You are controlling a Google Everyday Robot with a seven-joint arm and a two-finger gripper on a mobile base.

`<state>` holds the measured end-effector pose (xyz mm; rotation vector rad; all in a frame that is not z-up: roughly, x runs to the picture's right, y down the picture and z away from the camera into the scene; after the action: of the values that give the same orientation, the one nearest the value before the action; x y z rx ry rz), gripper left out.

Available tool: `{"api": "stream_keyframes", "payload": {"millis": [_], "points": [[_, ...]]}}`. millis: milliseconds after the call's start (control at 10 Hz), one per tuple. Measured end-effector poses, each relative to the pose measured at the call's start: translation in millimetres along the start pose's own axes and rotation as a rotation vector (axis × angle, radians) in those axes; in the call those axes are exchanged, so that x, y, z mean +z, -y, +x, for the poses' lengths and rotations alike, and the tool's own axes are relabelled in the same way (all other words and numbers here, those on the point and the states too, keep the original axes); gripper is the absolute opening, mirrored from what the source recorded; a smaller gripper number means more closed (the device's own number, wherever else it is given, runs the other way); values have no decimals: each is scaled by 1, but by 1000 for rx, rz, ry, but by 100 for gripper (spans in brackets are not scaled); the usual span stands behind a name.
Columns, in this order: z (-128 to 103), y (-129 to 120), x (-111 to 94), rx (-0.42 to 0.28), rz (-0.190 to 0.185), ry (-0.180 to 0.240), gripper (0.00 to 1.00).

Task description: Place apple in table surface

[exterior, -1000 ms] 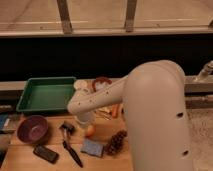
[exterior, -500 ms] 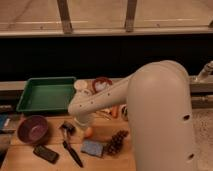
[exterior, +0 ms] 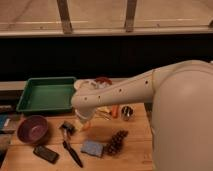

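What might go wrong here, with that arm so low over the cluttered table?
The gripper, shut, sits above the table; whether it truly holds the apple is hidden, so the fruit might slip and roll across the light wooden tabletop. The black-handled brush and blue rectangular sponge lie close by, so the apple might land on them instead of bare wood.

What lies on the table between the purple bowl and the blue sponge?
In the camera view, a black-handled brush lies between bowl and sponge; the shut gripper is beside its head.
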<state>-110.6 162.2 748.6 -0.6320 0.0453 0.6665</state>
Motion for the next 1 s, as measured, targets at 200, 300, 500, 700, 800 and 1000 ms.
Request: {"api": "stream_keyframes", "payload": {"millis": [200, 300, 500, 700, 800, 1000], "points": [[-15, 13, -43, 21, 34, 77, 0], [-21, 20, -67, 32, 57, 115, 0], [-33, 29, -104, 41, 96, 166, 0], [-40, 31, -121, 43, 110, 171, 0], [-41, 31, -123, 44, 112, 169, 0], [-36, 33, -109, 51, 114, 145, 0]]}}
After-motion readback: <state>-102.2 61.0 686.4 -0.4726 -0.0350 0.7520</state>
